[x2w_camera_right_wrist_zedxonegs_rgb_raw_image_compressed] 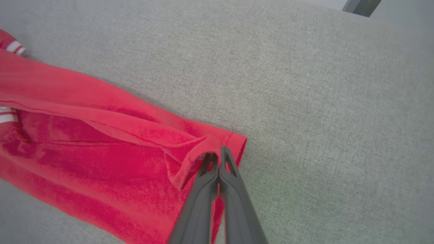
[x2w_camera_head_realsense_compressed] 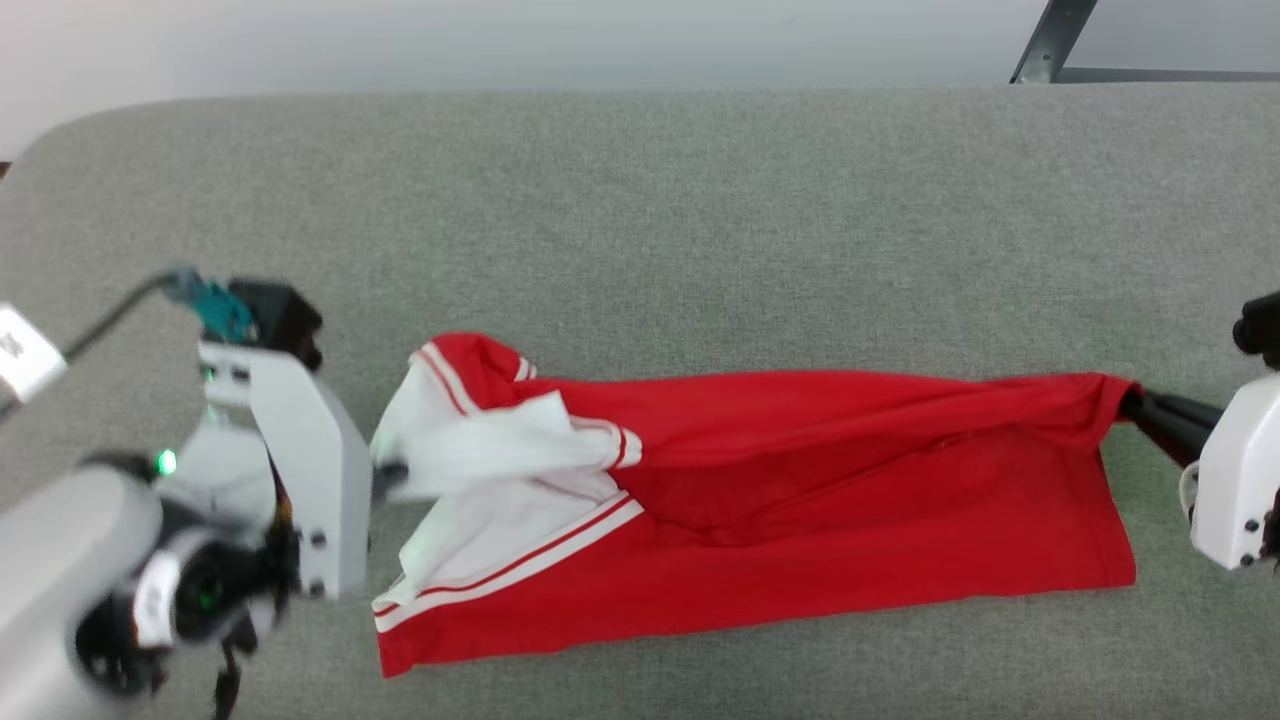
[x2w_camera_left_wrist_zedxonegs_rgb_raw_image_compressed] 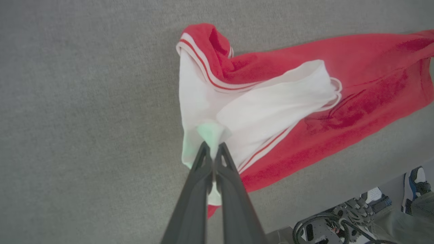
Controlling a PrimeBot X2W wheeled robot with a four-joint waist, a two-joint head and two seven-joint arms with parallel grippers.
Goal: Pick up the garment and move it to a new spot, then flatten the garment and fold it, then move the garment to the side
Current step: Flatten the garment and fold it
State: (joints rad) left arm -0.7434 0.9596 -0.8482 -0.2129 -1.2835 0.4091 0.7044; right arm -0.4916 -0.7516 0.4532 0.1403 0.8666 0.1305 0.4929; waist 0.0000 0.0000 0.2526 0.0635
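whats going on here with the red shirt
A two-armed robot is holding a red jersey by both ends on a grey padded surface. Its left end effector is shut on the white fabric at the sleeve end, and its right end effector is shut on a corner of the red hem. The shirt lies stretched between them, partly doubled over and rumpled near the sleeves.
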